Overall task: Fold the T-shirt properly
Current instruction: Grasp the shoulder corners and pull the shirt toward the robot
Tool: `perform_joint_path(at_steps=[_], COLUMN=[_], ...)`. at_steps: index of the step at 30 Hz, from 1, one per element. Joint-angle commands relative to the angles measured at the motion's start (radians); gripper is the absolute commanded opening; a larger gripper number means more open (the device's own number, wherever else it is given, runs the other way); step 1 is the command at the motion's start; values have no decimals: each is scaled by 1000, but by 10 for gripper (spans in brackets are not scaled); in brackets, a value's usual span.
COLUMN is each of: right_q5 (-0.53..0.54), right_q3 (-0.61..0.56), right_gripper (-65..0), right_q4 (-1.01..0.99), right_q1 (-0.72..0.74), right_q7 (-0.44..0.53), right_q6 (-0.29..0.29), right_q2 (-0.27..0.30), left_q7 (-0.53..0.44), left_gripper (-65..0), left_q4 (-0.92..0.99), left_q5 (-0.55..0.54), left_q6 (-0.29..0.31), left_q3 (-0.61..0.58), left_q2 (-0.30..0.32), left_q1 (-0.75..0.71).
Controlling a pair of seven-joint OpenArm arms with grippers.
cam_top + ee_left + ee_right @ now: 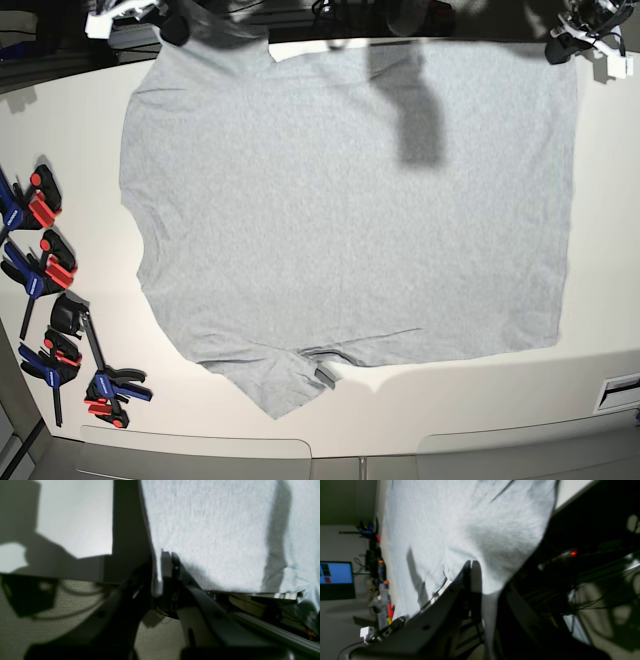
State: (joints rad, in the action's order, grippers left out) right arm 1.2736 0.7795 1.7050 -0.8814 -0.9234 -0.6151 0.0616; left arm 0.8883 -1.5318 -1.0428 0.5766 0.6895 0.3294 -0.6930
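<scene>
T-shirt lies spread flat on table, plain side up. Left gripper and right gripper each clamp far-edge fabric. Step: first fold. Next: lift both corners evenly, carry twd near edge

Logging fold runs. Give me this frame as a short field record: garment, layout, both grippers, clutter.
garment: light grey T-shirt, plain side up
layout: spread flat on the white table, one sleeve pointing to the near edge, a small fold at its underarm
left gripper: shut on the T-shirt's edge at the table's far side
right gripper: shut on the T-shirt's edge at the far side, cloth draping over the jaws
clutter: blue and red clamps along one side of the table, apart from the cloth
fold progress: none visible yet
</scene>
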Motion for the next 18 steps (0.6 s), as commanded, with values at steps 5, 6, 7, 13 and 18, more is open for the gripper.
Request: perform_joint_path(at_steps=[5,6,7,13,18], right_q5=[40,40,40,97,99], right_q3=[83,90,95,97,98], right_gripper=[-650,-650,-650,-650,-650], right_q4=[57,65,74,116,144], right_q1=[-16,-17,-17,-34,-76], right_q7=[6,-2,-16,-73,-78], right_q6=[-48,-48,-48,-75,-78], right_q2=[8,8,8,-2,-3], left_q7=[-2,3,5,8,10], left_gripper=[-650,-650,-650,-650,-650], left_q4=[-16,-20,-25,-76,-141], left_q5=[-17,-17,-18,-17,-16], left_q6=[3,3,3,3,3], left_q3=[10,10,10,10,10], left_q2=[15,15,15,14,15], left_q1=[-14,-14,-18,-41,-82])
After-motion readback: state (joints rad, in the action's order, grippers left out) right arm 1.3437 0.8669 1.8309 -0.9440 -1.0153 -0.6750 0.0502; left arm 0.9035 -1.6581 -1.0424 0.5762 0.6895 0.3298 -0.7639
